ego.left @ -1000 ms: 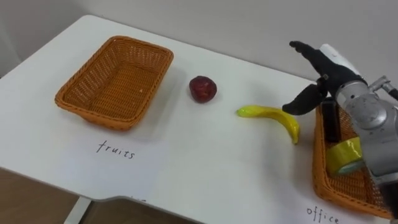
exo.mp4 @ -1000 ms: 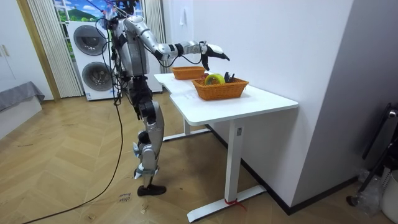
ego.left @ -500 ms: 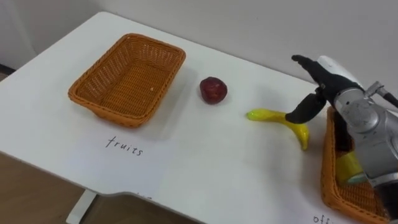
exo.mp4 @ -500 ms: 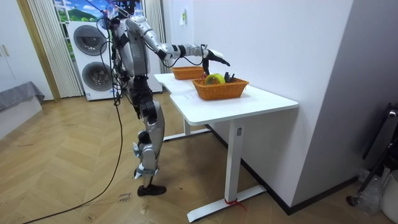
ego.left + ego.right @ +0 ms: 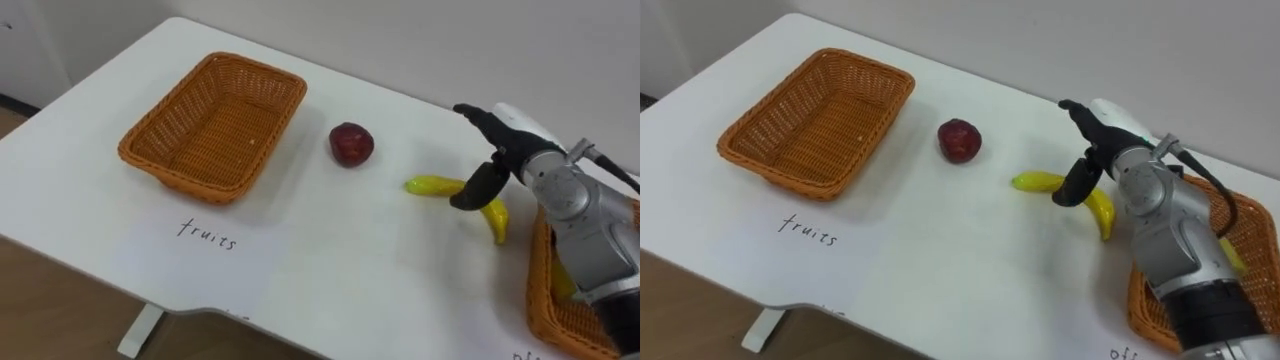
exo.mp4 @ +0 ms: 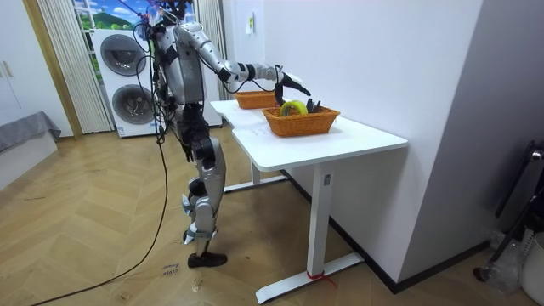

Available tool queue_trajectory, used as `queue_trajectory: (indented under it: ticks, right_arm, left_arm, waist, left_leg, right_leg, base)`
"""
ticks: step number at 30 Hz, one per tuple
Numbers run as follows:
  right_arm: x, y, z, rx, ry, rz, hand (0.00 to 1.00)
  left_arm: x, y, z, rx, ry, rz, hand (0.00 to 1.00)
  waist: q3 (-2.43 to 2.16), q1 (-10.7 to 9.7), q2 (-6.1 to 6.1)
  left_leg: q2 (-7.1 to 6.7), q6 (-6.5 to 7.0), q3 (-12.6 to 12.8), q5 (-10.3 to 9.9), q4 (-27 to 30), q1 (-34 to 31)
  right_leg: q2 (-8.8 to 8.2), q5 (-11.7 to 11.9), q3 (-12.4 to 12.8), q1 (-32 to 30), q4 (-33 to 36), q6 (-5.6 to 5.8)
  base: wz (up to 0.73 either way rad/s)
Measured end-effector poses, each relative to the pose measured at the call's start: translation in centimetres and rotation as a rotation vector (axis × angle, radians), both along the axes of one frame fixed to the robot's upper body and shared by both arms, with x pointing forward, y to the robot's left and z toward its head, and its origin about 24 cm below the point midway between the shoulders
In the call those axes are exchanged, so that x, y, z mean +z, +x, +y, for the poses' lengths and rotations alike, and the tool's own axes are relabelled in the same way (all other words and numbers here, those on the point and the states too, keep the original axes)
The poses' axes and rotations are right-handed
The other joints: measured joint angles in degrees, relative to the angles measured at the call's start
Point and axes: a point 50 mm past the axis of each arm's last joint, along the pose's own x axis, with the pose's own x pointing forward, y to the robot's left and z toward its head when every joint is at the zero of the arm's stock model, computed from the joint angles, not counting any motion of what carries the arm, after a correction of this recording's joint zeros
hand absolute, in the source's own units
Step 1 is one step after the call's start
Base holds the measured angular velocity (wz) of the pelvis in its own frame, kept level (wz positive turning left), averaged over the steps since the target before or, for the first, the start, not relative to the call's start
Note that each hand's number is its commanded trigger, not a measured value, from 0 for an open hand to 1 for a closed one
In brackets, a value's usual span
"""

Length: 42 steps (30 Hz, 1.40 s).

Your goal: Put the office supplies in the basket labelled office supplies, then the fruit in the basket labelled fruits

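A yellow banana (image 5: 432,185) lies on the white table (image 5: 330,260), with a dark red apple (image 5: 351,144) to its left. My right hand (image 5: 497,135) hovers open over the banana's bend. Its fingers are straight and its thumb (image 5: 470,190) hangs down in front of the banana, where I cannot tell whether it touches. An empty wicker basket (image 5: 215,122) stands at the far left. A second wicker basket (image 5: 1152,300) at the right edge holds a yellow tape roll (image 6: 293,107) and dark items.
A paper sheet with a handwritten label (image 5: 205,232) lies in front of the left basket. The table's front edge (image 5: 200,310) runs close below it. In the room view the robot stands at the table's long front side, with a wall behind the table.
My right hand has dropped. The eye view has also shifted a little. The fruit has not moved.
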Motion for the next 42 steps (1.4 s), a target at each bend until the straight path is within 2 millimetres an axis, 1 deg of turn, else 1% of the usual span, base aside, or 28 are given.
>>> queue_trajectory:
  ticks: [2,4,6,7,9,12,17,18,21,22,23,24,26,27,28,32,35,38,41,42]
  right_arm:
    - [-0.1,0.0,-0.1,-0.003,0.000,0.004,0.00]
    - [-0.3,0.0,-0.2,-0.010,-0.001,0.015,0.00]
    - [-0.5,-0.1,-0.4,-0.016,-0.002,0.024,0.00]
    - [-0.7,-0.1,-0.4,-0.020,-0.003,0.030,0.00]
    - [-1.0,-0.1,-0.7,-0.030,-0.004,0.043,0.00]
    - [-1.5,-0.2,-1.0,-0.045,-0.007,0.063,0.00]
    - [-1.5,-0.2,-1.0,-0.043,-0.006,0.062,0.00]
    - [-1.5,-0.2,-1.0,-0.042,-0.007,0.062,0.00]
    - [-1.6,-0.2,-1.0,-0.040,-0.007,0.064,0.00]
    - [-1.6,-0.2,-1.0,-0.040,-0.007,0.066,0.00]
    - [-1.7,-0.2,-1.0,-0.039,-0.007,0.068,0.00]
    - [-1.9,-0.3,-1.2,-0.044,-0.007,0.077,0.00]
    - [-2.0,-0.3,-1.2,-0.048,-0.008,0.081,0.00]
    - [-2.0,-0.3,-1.2,-0.048,-0.008,0.081,0.00]
    - [-2.0,-0.3,-1.2,-0.048,-0.008,0.082,0.00]
    - [-2.1,-0.3,-1.4,-0.051,-0.005,0.087,0.00]
    - [-2.8,-0.5,-1.8,-0.064,0.000,0.115,0.00]
    - [-3.3,-0.6,-2.1,-0.071,0.004,0.137,0.00]
    - [-3.4,-0.2,-2.5,-0.089,0.025,0.152,0.00]
    - [-3.3,0.3,-2.7,-0.105,0.036,0.155,0.00]
  left_arm:
    - [0.0,-0.2,0.0,0.000,0.001,0.011,0.00]
    - [0.0,-0.5,0.1,0.003,0.001,0.019,0.00]
    - [-0.1,-0.7,0.1,0.005,0.000,0.027,0.00]
    - [-0.1,-1.2,0.1,0.008,-0.001,0.040,0.00]
    - [-0.1,-1.4,0.1,0.008,-0.003,0.048,0.00]
    - [-0.1,-1.7,0.1,0.009,-0.012,0.057,0.00]
    - [-0.2,-2.2,0.1,0.005,-0.032,0.066,0.00]
    - [-0.2,-2.2,0.1,0.001,-0.039,0.066,0.00]
    - [-0.2,-2.2,0.1,-0.001,-0.043,0.067,0.00]
    - [-0.2,-2.3,0.1,-0.002,-0.045,0.070,0.00]
    - [-0.2,-2.4,0.1,-0.004,-0.046,0.072,0.00]
    - [-0.2,-2.5,0.1,-0.011,-0.051,0.075,0.00]
    - [-0.2,-2.5,0.1,-0.014,-0.056,0.078,0.00]
    - [-0.2,-2.5,0.1,-0.024,-0.054,0.083,0.00]
    - [-0.2,-2.5,0.2,-0.033,-0.053,0.086,0.00]
    - [-0.2,-2.4,0.2,-0.037,-0.058,0.086,0.00]
    - [-0.2,-2.4,0.2,-0.041,-0.053,0.088,0.00]
    - [-0.1,-2.4,0.3,-0.043,-0.041,0.088,0.00]
    - [0.0,-2.3,0.6,-0.042,-0.029,0.079,0.00]
    - [0.0,-2.2,0.8,-0.040,-0.027,0.078,0.00]
  waist:
    - [-0.06,-0.01,-0.09]
    - [-0.22,-0.02,-0.31]
    - [-0.25,0.14,-0.36]
    - [-0.22,0.35,-0.31]
    - [-0.21,0.77,-0.30]
    - [-0.07,1.38,-0.11]
    - [0.10,1.38,0.15]
    - [0.20,1.37,0.29]
    - [0.20,1.43,0.30]
    - [0.09,1.47,0.18]
    - [0.10,1.47,0.24]
    - [-0.05,1.52,0.10]
    - [-0.04,1.52,0.18]
    - [-0.26,1.50,0.07]
    - [-0.34,1.45,0.02]
    - [-0.40,1.32,0.05]
    - [-0.39,1.38,0.02]
    - [-0.36,1.47,-0.15]
    - [-0.21,1.51,-0.81]
    - [-0.09,1.37,-1.19]
  left_leg:
    - [-0.03,0.00,-0.47,0.00,0.02,-0.07]
    - [-0.09,-0.03,-0.61,0.02,0.09,-0.19]
    - [-0.08,-0.03,-0.68,0.02,0.14,-0.24]
    - [-0.09,-0.03,-0.83,0.02,0.18,-0.26]
    - [-0.09,-0.03,-1.01,0.02,0.32,-0.25]
    - [-0.09,-0.03,-1.08,0.02,0.62,-0.26]
    - [-0.21,-0.07,-1.69,0.02,0.81,-0.84]
    - [-0.33,-0.13,-2.09,0.06,0.89,-1.02]
    - [-0.41,-0.19,-2.38,0.12,0.97,-1.26]
    - [-0.42,-0.21,-2.38,0.13,0.99,-1.35]
    - [-0.42,-0.21,-2.38,0.14,1.00,-1.38]
    - [-0.43,-0.21,-2.38,0.14,1.00,-1.39]
    - [-0.45,-0.21,-2.30,0.14,1.04,-1.54]
    - [-0.45,-0.20,-2.24,0.17,1.17,-2.10]
    - [-0.45,-0.21,-2.23,0.18,1.34,-2.42]
    - [-0.56,-0.21,-2.38,0.18,2.04,-3.78]
    - [-0.70,-0.17,-2.39,0.23,2.67,-4.14]
    - [-0.74,-0.16,-2.40,0.23,2.63,-4.62]
    - [-0.79,-0.22,-2.39,0.52,2.78,-5.82]
    - [-0.81,-0.26,-2.35,0.75,2.76,-6.33]
  right_leg:
    - [0.00,-0.01,-0.28,0.06,-0.01,0.02]
    - [0.01,-0.03,-0.45,0.11,-0.01,0.05]
    - [0.01,-0.04,-0.72,0.11,-0.01,0.06]
    - [0.01,-0.04,-0.69,0.12,-0.02,0.06]
    - [0.01,-0.04,-0.74,0.12,-0.04,0.06]
    - [0.01,-0.03,-0.76,0.15,-0.04,0.06]
    - [0.01,-0.04,-0.84,0.16,-0.12,0.06]
    - [-0.01,-0.04,-0.92,0.13,-0.13,0.06]
    - [-0.02,-0.04,-1.08,0.07,-0.19,0.06]
    - [-0.02,-0.04,-1.08,-0.01,-0.22,0.06]
    - [-0.02,-0.04,-1.08,-0.01,-0.26,0.06]
    - [-0.02,-0.04,-1.08,0.00,-0.30,0.06]
    - [-0.02,-0.04,-1.05,-0.15,-0.29,0.06]
    - [-0.04,-0.04,-1.04,-0.68,-0.26,0.06]
    - [-0.03,-0.04,-1.04,-0.93,-0.25,0.06]
    - [-0.11,-0.04,-1.37,-1.90,-0.13,0.06]
    - [-0.22,-0.04,-1.30,-2.07,-0.13,0.06]
    - [-0.30,-0.04,-1.53,-2.33,-0.08,0.06]
    - [-0.34,-0.04,-1.39,-3.48,0.01,0.05]
    - [-0.34,-0.01,-1.13,-4.05,0.04,0.01]
  base:
    - [0.07]
    - [0.08]
    - [0.04]
    - [0.00]
    - [0.00]
    - [0.00]
    - [0.06]
    - [0.10]
    - [0.04]
    - [0.00]
    - [0.00]
    - [0.00]
    - [0.00]
    - [0.00]
    - [0.00]
    - [0.00]
    - [0.03]
    - [0.00]
    - [0.00]
    - [0.00]
